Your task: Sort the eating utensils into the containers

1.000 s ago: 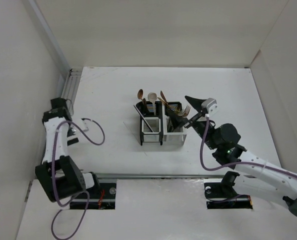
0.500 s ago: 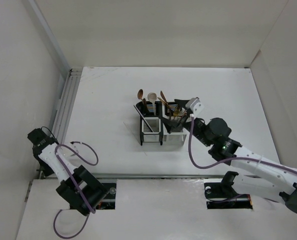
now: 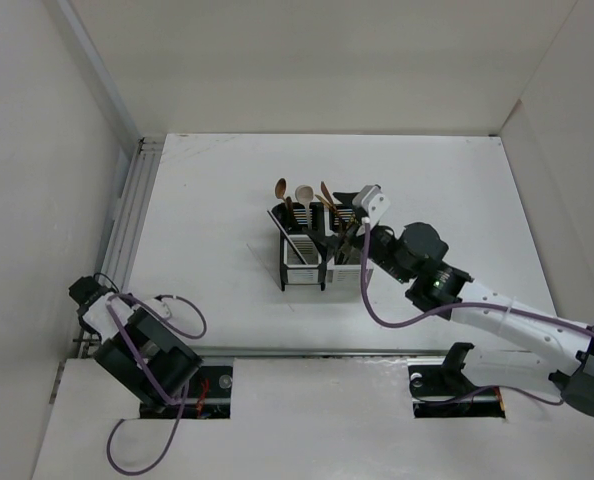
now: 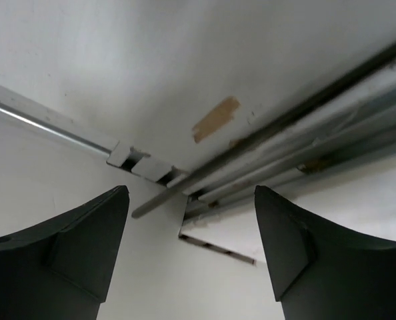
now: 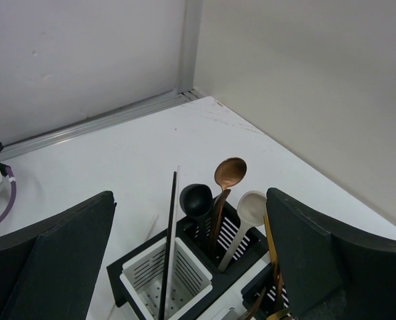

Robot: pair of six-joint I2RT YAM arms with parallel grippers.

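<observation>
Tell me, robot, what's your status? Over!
Left gripper open, empty, far left. Right gripper open, empty, over the containers. Utensils standing inside. No blocker seen.

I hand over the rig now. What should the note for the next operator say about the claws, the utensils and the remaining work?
Left claw: open, empty, at the near left corner, away from the caddy.
Right claw: open, empty, above the caddy.
Utensils: spoons, chopsticks and others stand in the caddy.
Done: only a white chopstick seen loose on the table.
Left: to put the loose white chopstick in the caddy.
</observation>
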